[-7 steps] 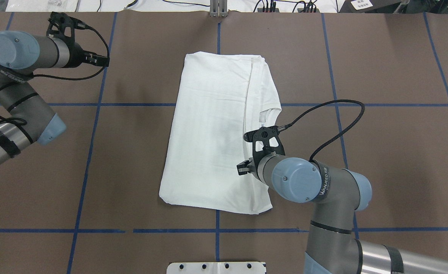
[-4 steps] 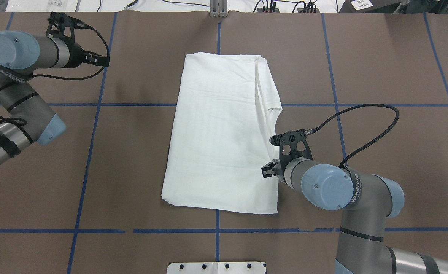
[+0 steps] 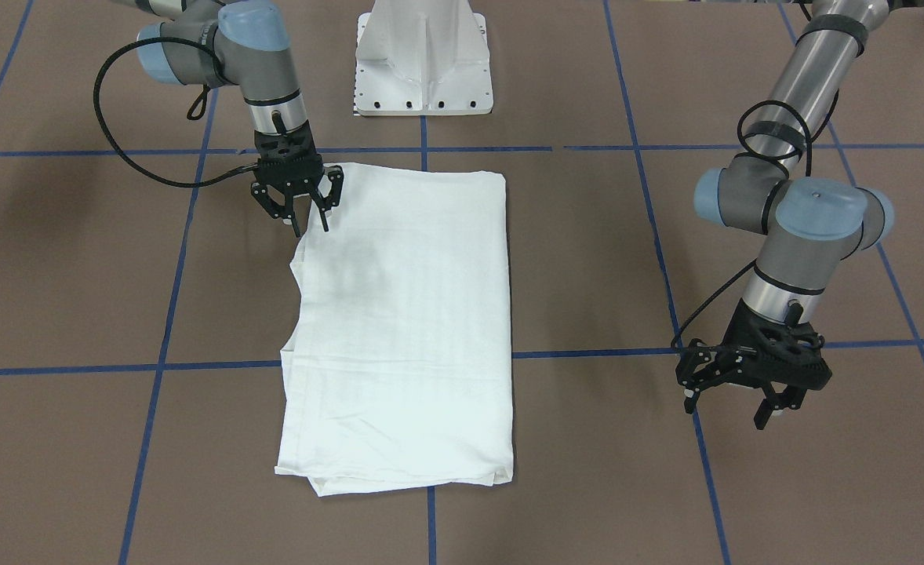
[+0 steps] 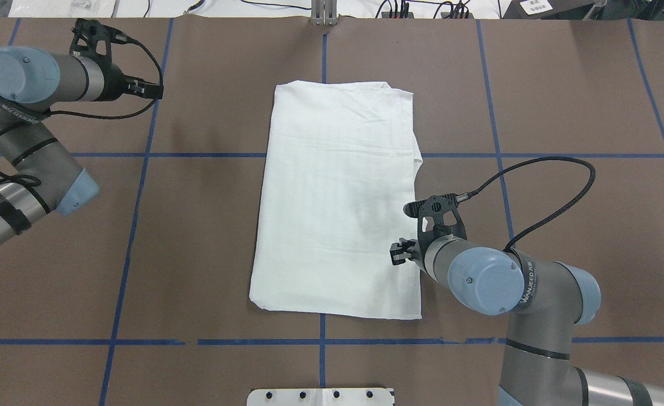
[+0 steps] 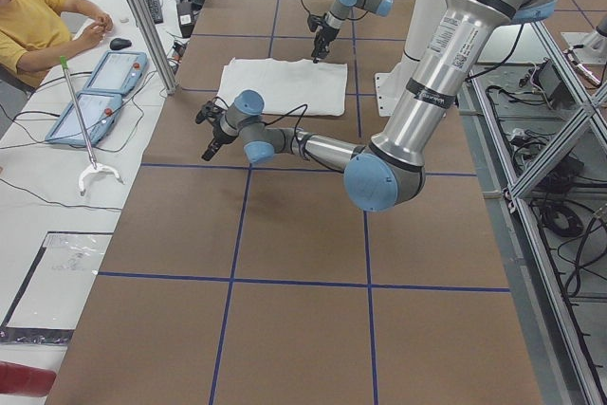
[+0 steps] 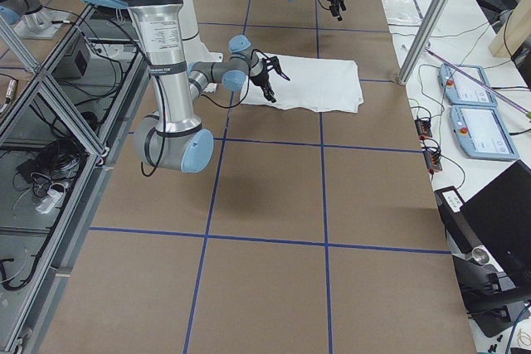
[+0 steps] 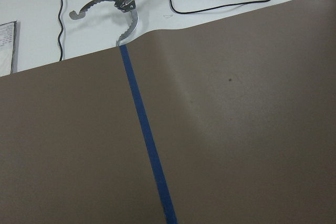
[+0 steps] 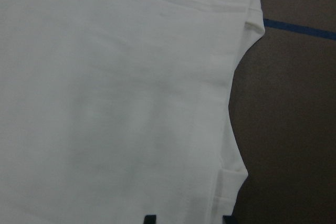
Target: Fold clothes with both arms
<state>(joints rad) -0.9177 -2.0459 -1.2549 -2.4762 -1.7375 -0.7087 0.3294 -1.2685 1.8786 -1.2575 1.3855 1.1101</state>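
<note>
Nearest me, the left gripper (image 3: 725, 414) is hanging just over the brown table (image 3: 78, 314), fingers spread wide and gripping nothing. Blue tape lines (image 3: 603, 353) are crossing close beside it, and the left arm (image 3: 791, 212) is bending down into it from above. The white T-shirt (image 3: 407, 314) is lying flat, folded into a tall rectangle. It is well apart from that hand, off to its side, sitting between the two grippers. The plain white side is facing up, with a faint grey patch showing toward the right gripper's end. Further back, the right gripper (image 3: 311, 227) is pointing down at the shirt's side edge, close to the corner by the robot. Its fingers are parted, one over the cloth and the other at its very edge; can't tell if they are touching the fabric. The right wrist view is showing both fingertips (image 8: 149, 219) apart, with cloth stretching away ahead of the hand. The right arm (image 3: 262, 55) is rising behind it. Beyond that hand, a white pedestal (image 3: 423, 63) is standing on the table.
</note>
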